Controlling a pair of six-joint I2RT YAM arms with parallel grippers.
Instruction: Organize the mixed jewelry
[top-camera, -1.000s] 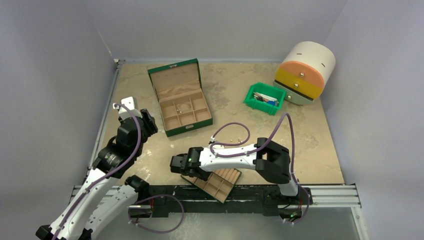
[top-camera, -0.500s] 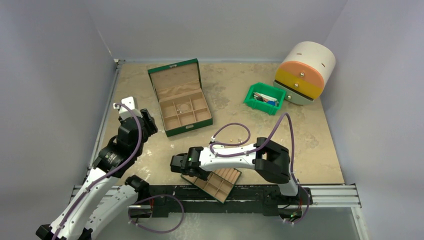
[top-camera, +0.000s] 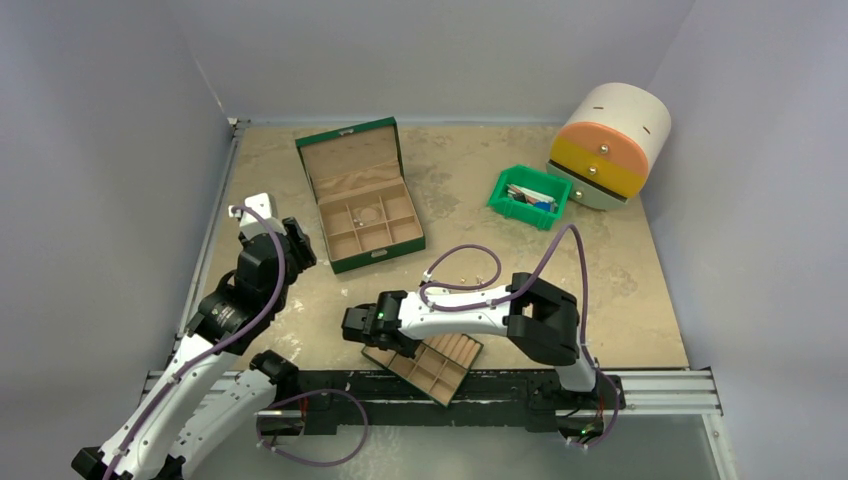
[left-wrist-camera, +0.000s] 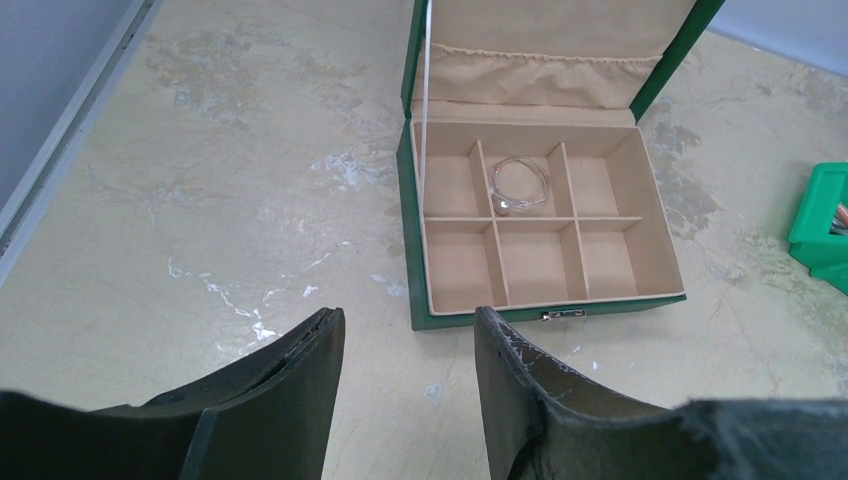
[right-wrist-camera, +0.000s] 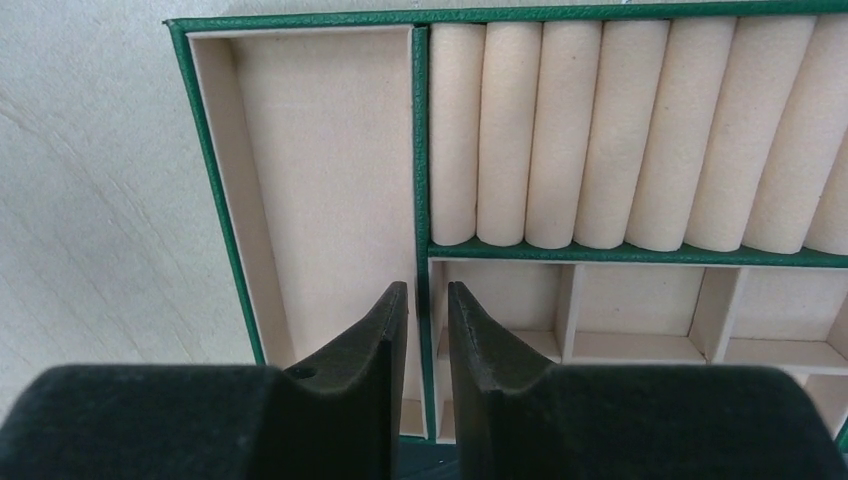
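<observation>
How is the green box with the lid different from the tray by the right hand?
The box has a raised lid; the tray has none. The box holds a thin bangle in the middle compartment beside the lid; the tray's visible compartments look empty. The tray has padded rolls; the box shows only plain compartments. Both are green outside, tan inside.
</observation>
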